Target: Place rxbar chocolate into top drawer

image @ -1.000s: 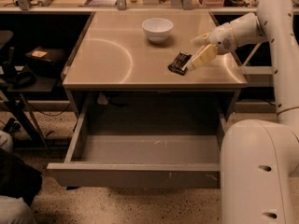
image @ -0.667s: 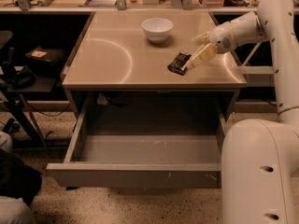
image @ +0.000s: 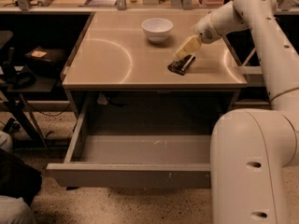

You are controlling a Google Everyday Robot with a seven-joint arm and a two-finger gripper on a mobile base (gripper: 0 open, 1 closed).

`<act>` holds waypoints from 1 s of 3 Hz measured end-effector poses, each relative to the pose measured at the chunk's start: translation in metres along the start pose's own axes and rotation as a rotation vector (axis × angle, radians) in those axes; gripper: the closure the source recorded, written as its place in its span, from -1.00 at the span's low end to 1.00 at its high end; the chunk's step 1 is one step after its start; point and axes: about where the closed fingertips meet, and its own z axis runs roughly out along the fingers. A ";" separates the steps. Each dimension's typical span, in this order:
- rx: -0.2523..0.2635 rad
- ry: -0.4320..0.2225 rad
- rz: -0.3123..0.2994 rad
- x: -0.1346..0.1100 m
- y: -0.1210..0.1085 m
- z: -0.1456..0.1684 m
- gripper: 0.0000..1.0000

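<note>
End effector (image: 182,59) low over the snack bar (image: 181,66) on the bench (image: 107,55)
It touches the bar's top; whether it grips cannot be told. A white bowl (image: 157,29) stands beyond it, to the view's left. The drawer (image: 131,175) hangs open below the bench edge.

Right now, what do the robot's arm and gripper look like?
The arm is cream-white and tubular, with thick rounded segments; small dark holes dot the big lower one. No cables show. The gripper, a tapering yellowish piece, sits by the bar on the table.
</note>
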 end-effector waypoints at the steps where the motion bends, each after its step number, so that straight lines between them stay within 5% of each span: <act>1: 0.026 0.006 -0.003 0.003 -0.006 0.005 -1.00; 3: -0.195 0.017 0.016 0.053 0.048 -0.003 -1.00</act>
